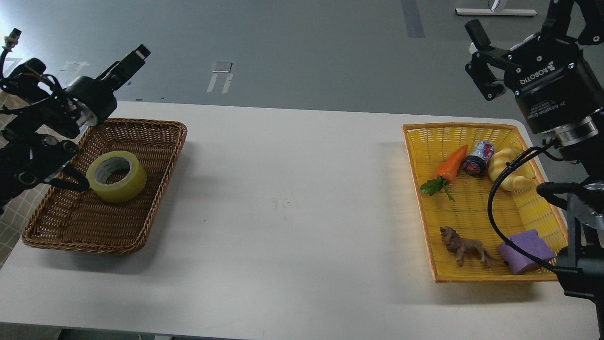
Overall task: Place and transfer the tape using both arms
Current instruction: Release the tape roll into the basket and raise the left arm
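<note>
Grey floor lies behind our white counter (292,189), which carries two baskets well apart.

Left end: brown wicker basket (155,141). The tape (116,176) lies inside it, near the middle, core opening facing up and slightly tilted. It is a yellowish translucent roll with a grey-white core.

Our left pincer (130,60) is raised above the basket's back-left corner, pointing up and away toward the floor. The tape sits below and nearer to us than its tip, apart from it; nothing is between the fingers. The fingers are seen nearly in line with each other, so we cannot tell whether they are spread or pressed together. Part of the left arm's dark linkage overlaps the basket's left rim, just beside the tape.

Right end: yellow basket (424,189). Contents: toy carrot (451,163) with green leaves, a small can (478,158) beside it, a bread roll (507,166), a lion figure (465,248), a purple foam block (526,250).

Our right pincer (479,61) hangs above the yellow basket's back-right corner, fingers spread, holding nothing, well apart from the tape across the whole counter. A black cable (493,208) from the right arm loops over the yellow basket.
</note>
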